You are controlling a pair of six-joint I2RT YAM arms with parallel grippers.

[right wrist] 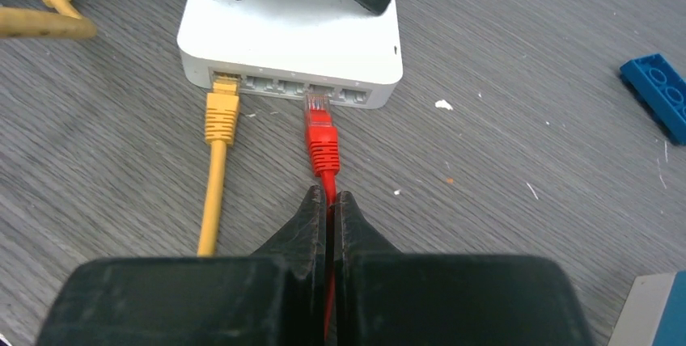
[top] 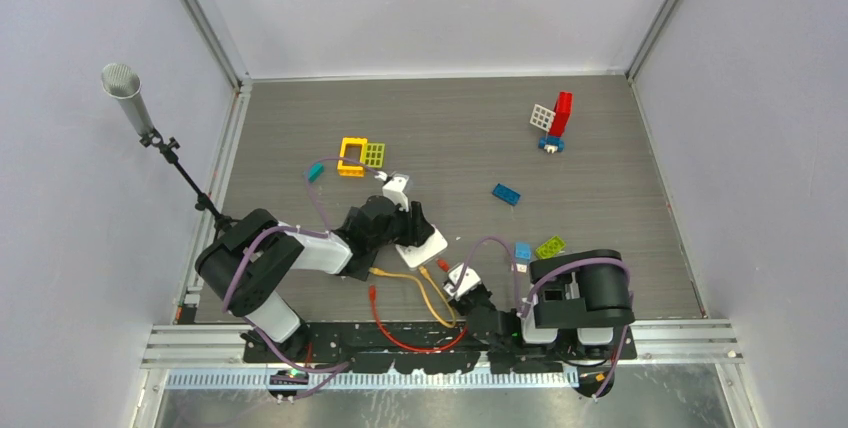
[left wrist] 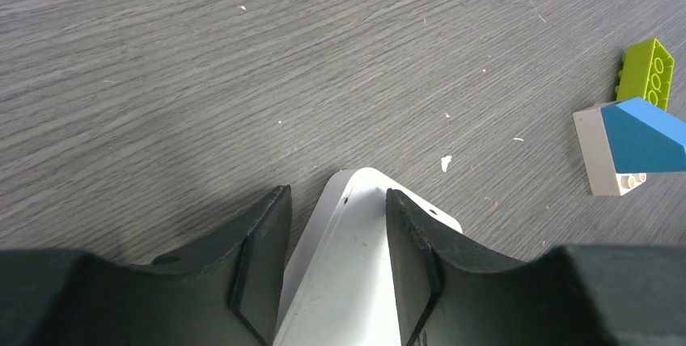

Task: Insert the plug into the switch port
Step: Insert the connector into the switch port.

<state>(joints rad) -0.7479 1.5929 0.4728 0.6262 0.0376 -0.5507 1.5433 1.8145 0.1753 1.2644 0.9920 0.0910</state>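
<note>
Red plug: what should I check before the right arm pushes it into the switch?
1. Right gripper shut on the red cable, just behind the red plug: ok.
2. Plug lined up with a free port on the switch: ok.
3. Plug fully seated: cannot tell, its tip is at the port mouth.
4. Left gripper steadying the switch: fingers straddle it, firmness cannot tell.
5. Yellow plug clear of the path: ok.
</note>
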